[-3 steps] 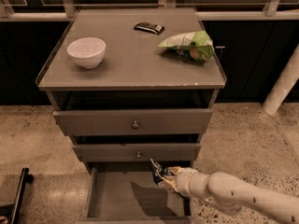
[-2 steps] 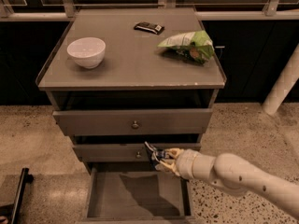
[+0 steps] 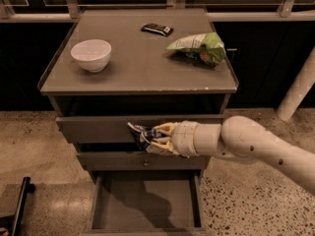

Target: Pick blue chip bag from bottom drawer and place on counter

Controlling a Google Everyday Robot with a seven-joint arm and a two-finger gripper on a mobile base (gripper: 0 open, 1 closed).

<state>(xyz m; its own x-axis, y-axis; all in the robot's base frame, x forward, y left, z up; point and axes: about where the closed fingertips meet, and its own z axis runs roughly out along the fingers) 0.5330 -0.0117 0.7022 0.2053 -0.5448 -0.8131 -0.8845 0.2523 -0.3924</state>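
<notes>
My gripper point(image 3: 156, 138) reaches in from the right on a white arm and is shut on the blue chip bag point(image 3: 144, 136), a small crinkled dark blue bag with white print. It holds the bag in the air in front of the top knobbed drawer, below the counter's front edge. The bottom drawer point(image 3: 145, 206) is pulled open beneath it and its grey floor shows nothing inside. The counter point(image 3: 140, 65) is the flat grey top of the cabinet above.
On the counter stand a white bowl point(image 3: 91, 54) at the left, a green-and-white chip bag point(image 3: 199, 47) at the right and a small black bar wrapper point(image 3: 157, 29) at the back. A white post point(image 3: 298, 90) stands at the right. A dark object point(image 3: 17, 208) lies on the floor at lower left.
My gripper has risen from the bottom drawer to the height of the top drawer front and moved left, carrying the blue chip bag. The camera has not moved.
</notes>
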